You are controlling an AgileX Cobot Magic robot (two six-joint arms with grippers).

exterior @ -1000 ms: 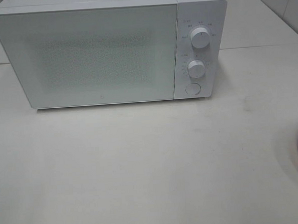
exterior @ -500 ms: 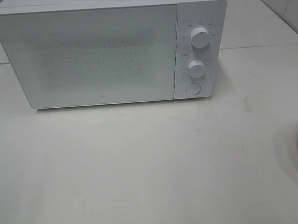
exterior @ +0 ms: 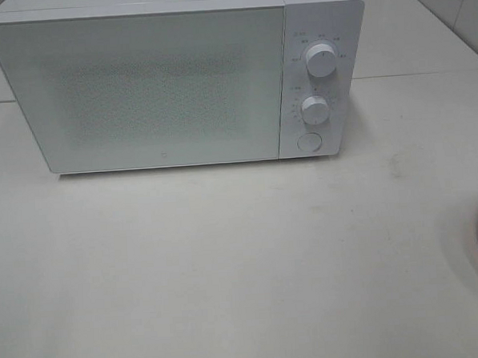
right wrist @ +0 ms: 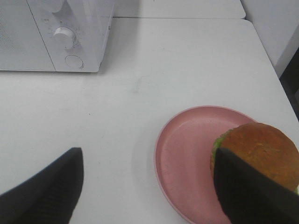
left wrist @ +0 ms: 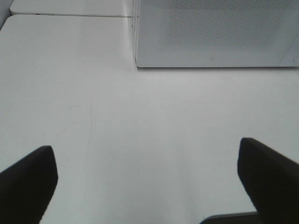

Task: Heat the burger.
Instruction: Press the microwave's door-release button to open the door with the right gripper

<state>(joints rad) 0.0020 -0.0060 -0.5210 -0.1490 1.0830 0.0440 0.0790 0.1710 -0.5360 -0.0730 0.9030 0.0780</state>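
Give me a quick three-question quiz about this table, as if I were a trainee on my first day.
1. True or false: the door of the microwave is shut.
2. Where does the burger sit? A: inside the microwave. B: on the pink plate. C: on top of the microwave.
3. Fill in the blank: above the round button, the microwave's panel has ___ round knobs.
Key: 1 true; 2 B; 3 two.
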